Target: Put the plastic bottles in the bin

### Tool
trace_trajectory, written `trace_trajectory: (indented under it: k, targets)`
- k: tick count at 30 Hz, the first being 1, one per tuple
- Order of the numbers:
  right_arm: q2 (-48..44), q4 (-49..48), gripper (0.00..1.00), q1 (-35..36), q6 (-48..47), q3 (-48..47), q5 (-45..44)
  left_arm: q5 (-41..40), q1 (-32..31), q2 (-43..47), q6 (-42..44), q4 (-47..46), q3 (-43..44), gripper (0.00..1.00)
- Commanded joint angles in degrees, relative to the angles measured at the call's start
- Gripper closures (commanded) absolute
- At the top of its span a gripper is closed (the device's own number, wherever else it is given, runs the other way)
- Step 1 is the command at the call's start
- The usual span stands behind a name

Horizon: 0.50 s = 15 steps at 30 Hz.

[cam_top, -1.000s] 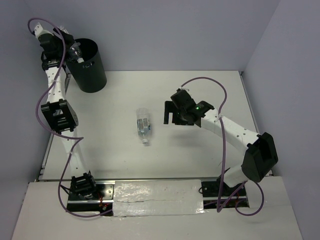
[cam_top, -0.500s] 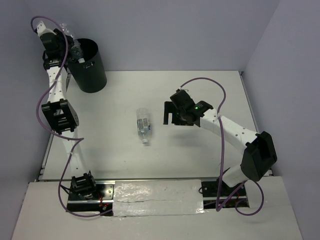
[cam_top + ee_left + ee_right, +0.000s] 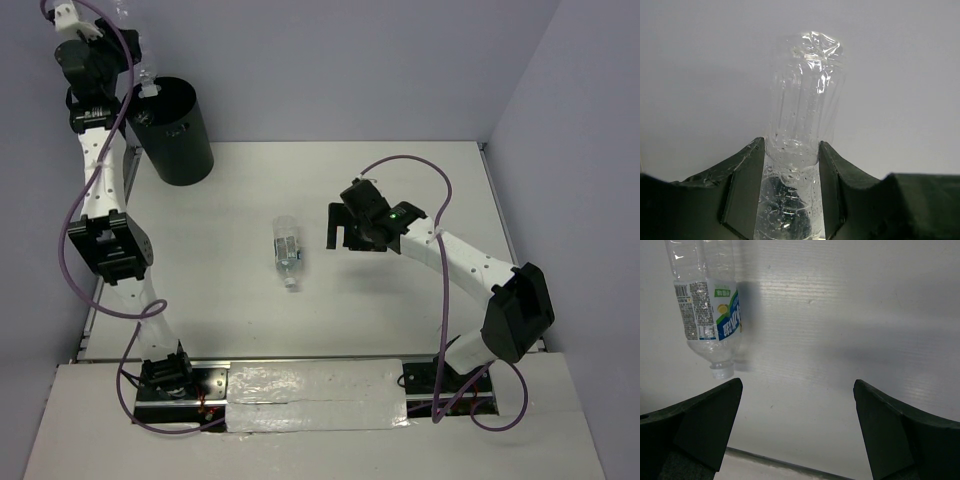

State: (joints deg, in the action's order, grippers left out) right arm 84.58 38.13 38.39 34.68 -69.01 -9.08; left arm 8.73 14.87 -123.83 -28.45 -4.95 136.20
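Observation:
My left gripper (image 3: 122,62) is raised at the far left, above the left rim of the black bin (image 3: 182,150). It is shut on a clear crinkly plastic bottle (image 3: 144,80), which hangs with its white cap down toward the bin's mouth. In the left wrist view the bottle (image 3: 805,90) is pinched between both fingers of this gripper (image 3: 791,146). A second bottle (image 3: 286,251) with a bluish label lies on the table's middle. My right gripper (image 3: 340,228) hovers open just right of it. In the right wrist view that bottle (image 3: 710,305) lies ahead and left of the open gripper (image 3: 797,389).
The bin stands in the table's far left corner against the purple back wall (image 3: 330,60). A purple side wall (image 3: 570,150) bounds the right. Silver tape (image 3: 315,395) covers the near edge between the two arm bases.
My left arm has lifted and drawn back to the left, carrying its bottle from the bin's rim to higher above it. The right arm and the table bottle have not moved.

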Motion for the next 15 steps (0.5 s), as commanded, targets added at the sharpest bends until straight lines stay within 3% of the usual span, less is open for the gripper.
trace_trajectory:
  k: [1, 10, 15]
  targets:
    - [-2.22, -1.30, 0.00, 0.63, -0.13, -1.30, 0.20, 3.83, 0.33, 3.68, 6.90, -8.31, -7.14, 0.59]
    - [-1.70, 0.28, 0.00, 0.63, -2.07, -1.74, 0.47, -0.11, -0.37, 3.07, 11.57, -17.63, -17.02, 0.56]
    - [-1.35, 0.10, 0.00, 0.54, -1.89, -1.21, 0.56, -0.73, -0.37, 5.44, 14.47, -32.03, -30.19, 0.55]
